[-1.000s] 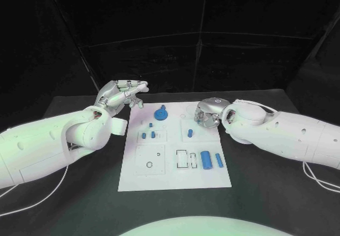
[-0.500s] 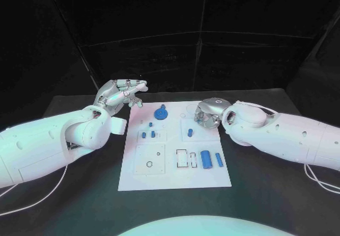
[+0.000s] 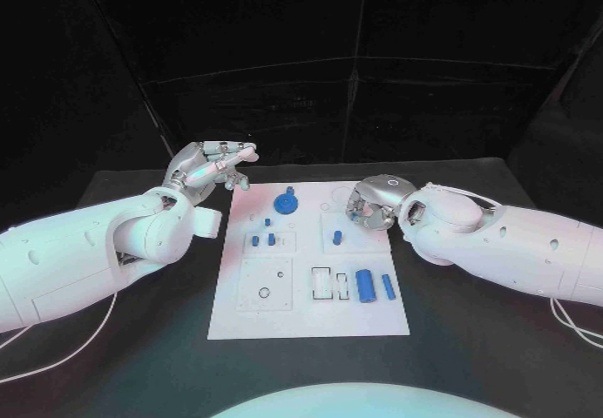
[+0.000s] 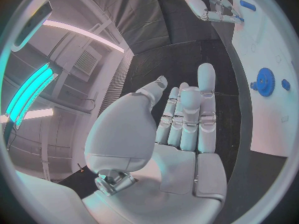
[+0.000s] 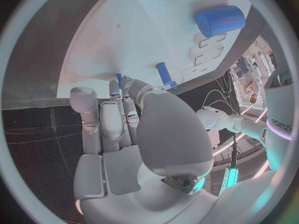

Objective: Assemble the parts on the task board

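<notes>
I see the left robot hand (image 3: 211, 165) raised off the task board's (image 3: 308, 309) far left corner, fingers apart, holding nothing. Right robot hand (image 3: 373, 202) sits at the far right edge, fingers curled near a small blue peg (image 5: 119, 79); can't tell if it's gripped. Blue gear (image 3: 287, 203) stands on the board

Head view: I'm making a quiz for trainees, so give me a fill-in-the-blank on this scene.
1. The task board is ____ in colour.
2. The gear lies at the board's ____ end from the robot.
3. The left hand holds ____.
4. The big cylinder lies nearer the ____ arm.

Answers: white; far; nothing; right
</notes>
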